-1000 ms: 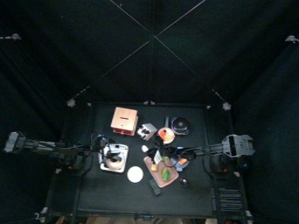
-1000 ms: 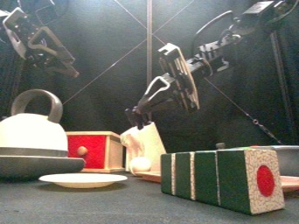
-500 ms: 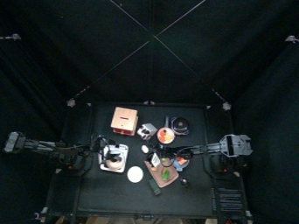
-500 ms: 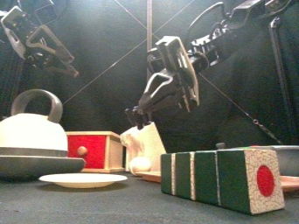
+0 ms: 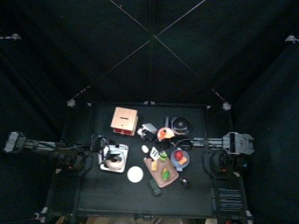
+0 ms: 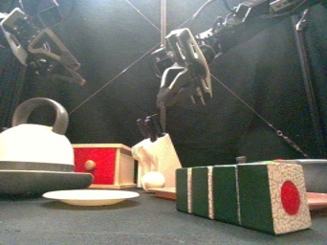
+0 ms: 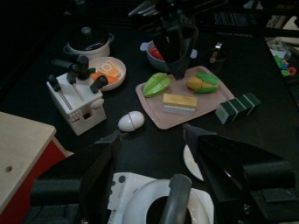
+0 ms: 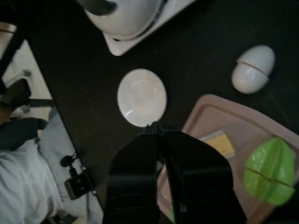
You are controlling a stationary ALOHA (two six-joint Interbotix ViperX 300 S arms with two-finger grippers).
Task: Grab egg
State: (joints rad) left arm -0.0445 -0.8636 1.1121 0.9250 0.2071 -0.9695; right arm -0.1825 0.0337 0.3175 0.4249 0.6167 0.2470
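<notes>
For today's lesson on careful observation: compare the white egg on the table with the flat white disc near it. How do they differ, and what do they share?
Shape: the egg is a rounded oval that bulges up, while the disc is a flat circle with a shallow rim.
Size: the egg is clearly smaller than the disc.
Place: the egg lies beside the pink cutting board; the disc sits nearer the kettle.
Both are plain white and rest on the black table, untouched.

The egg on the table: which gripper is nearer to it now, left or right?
Right. The right gripper hangs in the air off to one side of the egg. The left gripper is high up beyond the kettle, farther away.
</notes>
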